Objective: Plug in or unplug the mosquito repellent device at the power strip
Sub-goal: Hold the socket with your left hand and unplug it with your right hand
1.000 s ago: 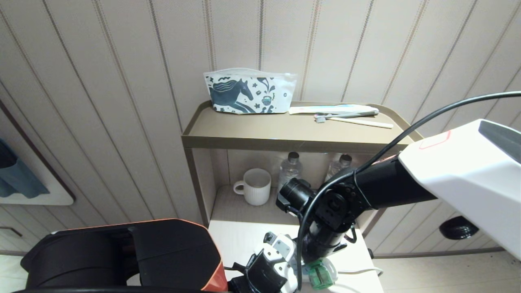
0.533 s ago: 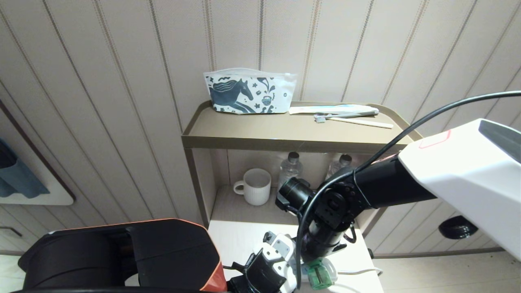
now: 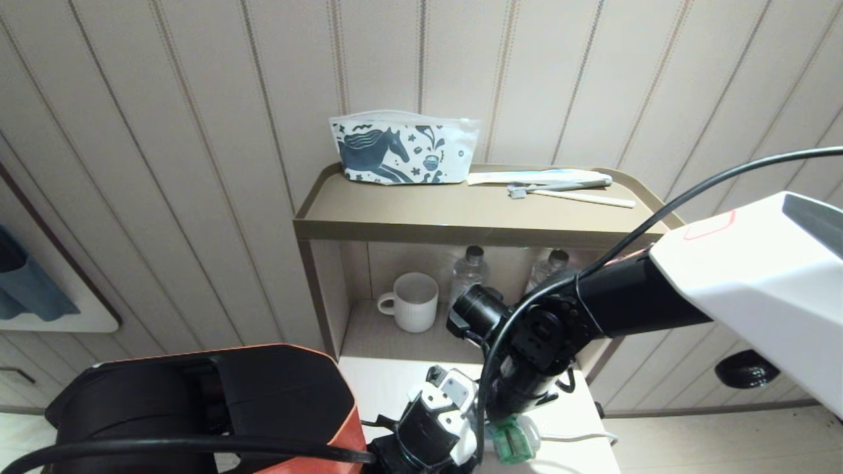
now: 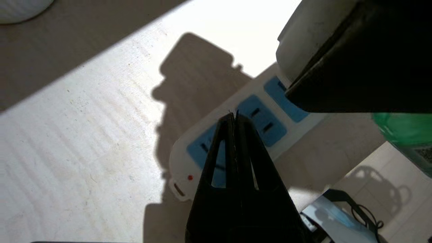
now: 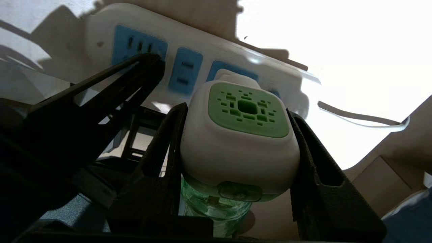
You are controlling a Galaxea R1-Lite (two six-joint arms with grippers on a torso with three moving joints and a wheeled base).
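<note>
Right gripper [image 5: 236, 135]: clamped on the white head of the mosquito repellent device [image 5: 239, 141], one finger on each side, green vent face toward the wrist camera and the green liquid bottle hanging below. The device sits at the end socket of the power strip [image 5: 189, 67], nearest the cord; whether its pins are fully seated cannot be told. Left gripper [image 4: 234, 118]: fingers pressed together, empty, tip poised over the strip's opposite end, between the first and middle blue socket faces; contact with the strip cannot be confirmed. The strip lies flat on the white worktop [image 4: 84, 135], at the foot of a shelf unit bearing a mug [image 3: 413, 301]. Judged technique: the left gripper should pin the strip down while the right moves the device straight along the pin axis, without rocking, so the light strip neither lifts nor slides.
</note>
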